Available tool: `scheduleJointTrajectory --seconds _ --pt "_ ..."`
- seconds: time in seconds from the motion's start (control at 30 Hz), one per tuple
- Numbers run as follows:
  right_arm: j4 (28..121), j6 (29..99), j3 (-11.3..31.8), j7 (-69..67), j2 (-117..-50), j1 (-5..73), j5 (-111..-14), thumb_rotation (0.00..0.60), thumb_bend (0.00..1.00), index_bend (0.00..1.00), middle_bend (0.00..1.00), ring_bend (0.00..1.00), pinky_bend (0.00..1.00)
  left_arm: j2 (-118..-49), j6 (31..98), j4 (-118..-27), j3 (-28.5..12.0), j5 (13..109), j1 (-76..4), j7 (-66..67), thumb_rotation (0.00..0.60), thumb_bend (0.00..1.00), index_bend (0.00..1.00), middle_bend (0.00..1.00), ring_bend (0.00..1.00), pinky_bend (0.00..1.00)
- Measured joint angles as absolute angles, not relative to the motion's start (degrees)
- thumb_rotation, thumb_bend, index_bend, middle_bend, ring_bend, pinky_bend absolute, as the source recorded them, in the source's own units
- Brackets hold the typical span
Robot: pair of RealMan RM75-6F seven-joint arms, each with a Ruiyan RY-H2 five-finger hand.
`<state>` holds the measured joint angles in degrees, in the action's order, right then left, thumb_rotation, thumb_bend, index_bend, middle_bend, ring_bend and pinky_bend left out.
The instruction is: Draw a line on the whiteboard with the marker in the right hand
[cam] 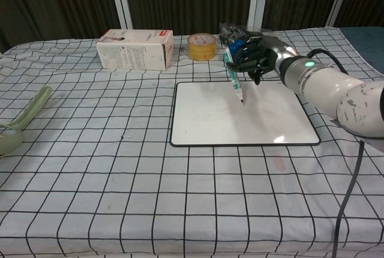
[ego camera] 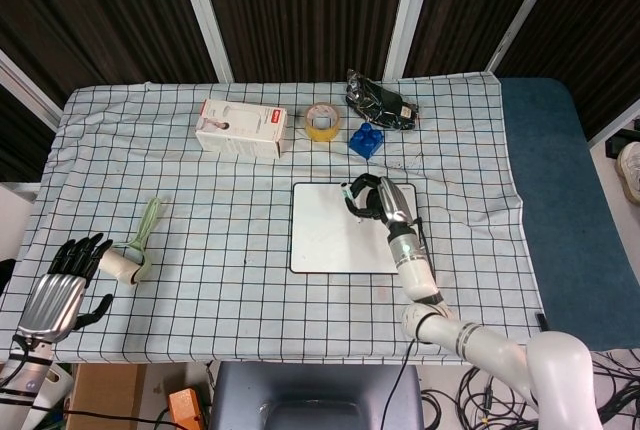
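Observation:
The whiteboard (ego camera: 330,245) (cam: 204,120) lies flat in the middle of the checked tablecloth, its surface blank. My right hand (ego camera: 378,200) (cam: 258,54) hovers over the board's far half and grips a marker (cam: 233,80) (ego camera: 348,196), which points tip-down toward the board. In the chest view the tip sits just above or at the surface; contact cannot be told. My left hand (ego camera: 68,275) rests open at the table's near left corner, holding nothing.
At the back stand a white box (ego camera: 240,128) (cam: 135,48), a yellow tape roll (ego camera: 321,121) (cam: 201,46), a blue block (ego camera: 366,140) and a crinkled dark bag (ego camera: 380,101). A pale green lint roller (ego camera: 135,250) (cam: 18,126) lies beside my left hand.

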<state>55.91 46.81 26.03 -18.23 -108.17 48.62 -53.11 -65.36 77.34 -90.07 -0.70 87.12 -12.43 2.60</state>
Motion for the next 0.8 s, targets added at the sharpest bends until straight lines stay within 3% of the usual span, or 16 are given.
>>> scheduleJointTrajectory --seconds 0.8 --pt "55.0 46.7 24.4 -15.9 -108.0 46.3 -55.3 0.600 0.42 1.00 0.75 0.73 0.74 -65.4 77.0 -90.1 -0.4 87.4 -12.7 2.8 0.600 0.37 0.00 0.00 0.00 0.03"
